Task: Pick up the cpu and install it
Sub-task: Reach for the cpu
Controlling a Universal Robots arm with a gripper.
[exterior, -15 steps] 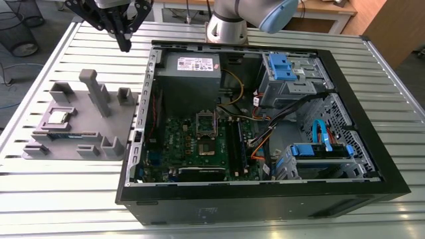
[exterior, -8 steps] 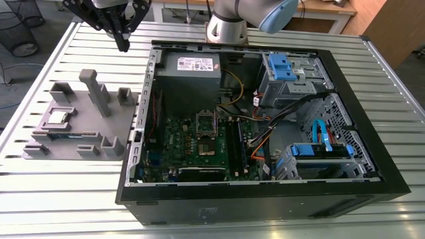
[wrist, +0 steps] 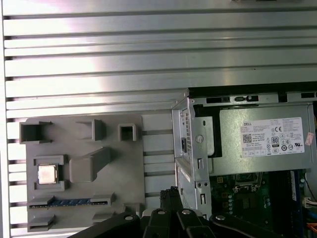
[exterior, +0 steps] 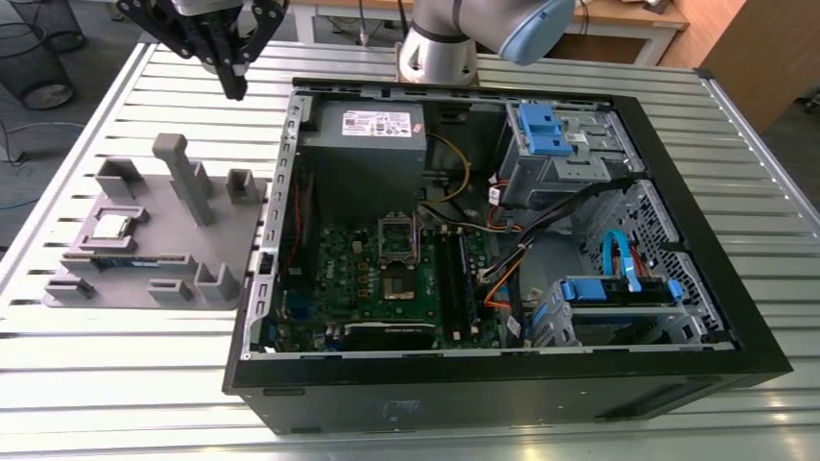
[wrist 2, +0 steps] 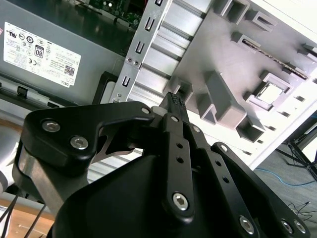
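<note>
Our black gripper [exterior: 234, 88] is pressed together, empty; in the exterior view the shiny square cpu [exterior: 113, 226] lies at its seven o'clock in a grey tray [exterior: 152, 235].

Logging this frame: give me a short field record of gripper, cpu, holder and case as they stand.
gripper: black two-finger gripper, shut, holding nothing, over the slatted metal table
cpu: small silver-topped square chip, lying in a square recess of the grey plastic holder tray
gripper to cpu: apart, no contact
case: open black computer case, green motherboard exposed
task state: cpu not yet picked up
</note>
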